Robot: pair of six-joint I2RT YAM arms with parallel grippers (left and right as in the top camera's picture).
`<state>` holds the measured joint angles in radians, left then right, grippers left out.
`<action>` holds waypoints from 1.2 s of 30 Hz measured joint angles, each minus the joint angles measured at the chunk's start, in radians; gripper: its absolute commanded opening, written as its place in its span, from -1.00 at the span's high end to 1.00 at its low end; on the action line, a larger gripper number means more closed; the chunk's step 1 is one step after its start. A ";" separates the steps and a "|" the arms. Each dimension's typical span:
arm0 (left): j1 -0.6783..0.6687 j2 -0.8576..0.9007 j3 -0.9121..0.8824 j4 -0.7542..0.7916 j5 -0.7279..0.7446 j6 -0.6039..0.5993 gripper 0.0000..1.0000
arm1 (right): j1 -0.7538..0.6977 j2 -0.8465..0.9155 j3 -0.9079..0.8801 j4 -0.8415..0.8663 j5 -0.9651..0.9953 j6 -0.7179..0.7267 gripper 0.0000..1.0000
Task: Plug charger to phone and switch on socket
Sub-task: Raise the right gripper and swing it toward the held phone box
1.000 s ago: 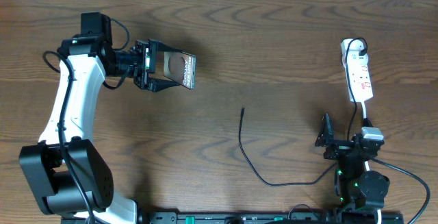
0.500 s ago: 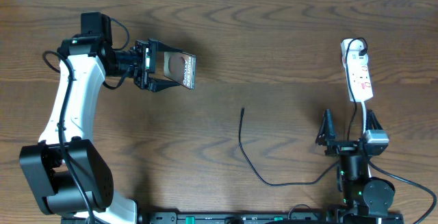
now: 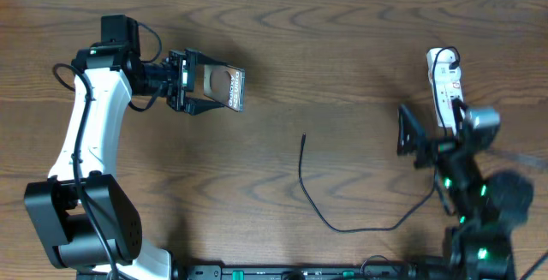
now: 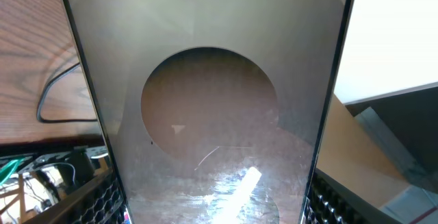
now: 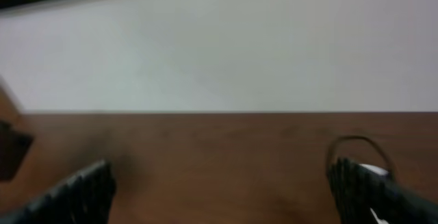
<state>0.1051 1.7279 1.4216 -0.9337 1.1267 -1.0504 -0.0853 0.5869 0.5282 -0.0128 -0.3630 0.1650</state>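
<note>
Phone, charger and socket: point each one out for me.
phone [image 3: 223, 85], overhead view, brownish oval on its face.
charger [image 3: 301, 154], overhead view, straight run below its tip.
socket [image 3: 444, 78], overhead view, white face near its top end.

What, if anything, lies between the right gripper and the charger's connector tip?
Nothing visible. Only bare table separates the open right gripper from the tip of the charger. The socket lies beyond the gripper, off that path.

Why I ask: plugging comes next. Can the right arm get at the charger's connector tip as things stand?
Probably yes: the right gripper stands open, and nothing lies between it and the connector tip.
</note>
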 measured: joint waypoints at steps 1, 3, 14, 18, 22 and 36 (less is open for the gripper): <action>0.000 0.000 0.000 0.000 0.000 0.000 0.85 | 0.000 0.058 0.051 -0.027 -0.026 0.003 -0.99; 0.000 0.000 0.000 0.000 0.000 0.000 0.85 | 0.000 0.177 0.160 -0.085 -0.085 0.016 -0.99; 0.000 0.000 0.000 0.000 -0.063 0.000 0.86 | 0.005 0.819 0.586 -0.125 -0.597 0.151 -0.99; 0.000 0.000 0.000 0.000 -0.093 0.000 0.86 | 0.026 0.986 0.603 -0.008 -0.710 0.289 -0.99; 0.000 0.000 0.000 0.000 -0.143 -0.001 0.85 | 0.061 1.119 0.603 0.028 -0.757 0.488 -0.98; 0.000 0.000 0.000 -0.001 -0.409 -0.025 0.85 | 0.268 1.276 0.603 0.079 -0.704 0.699 -0.97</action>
<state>0.1051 1.7275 1.4216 -0.9348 0.7177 -1.0756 0.1825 1.8633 1.1313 0.0662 -1.0668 0.8639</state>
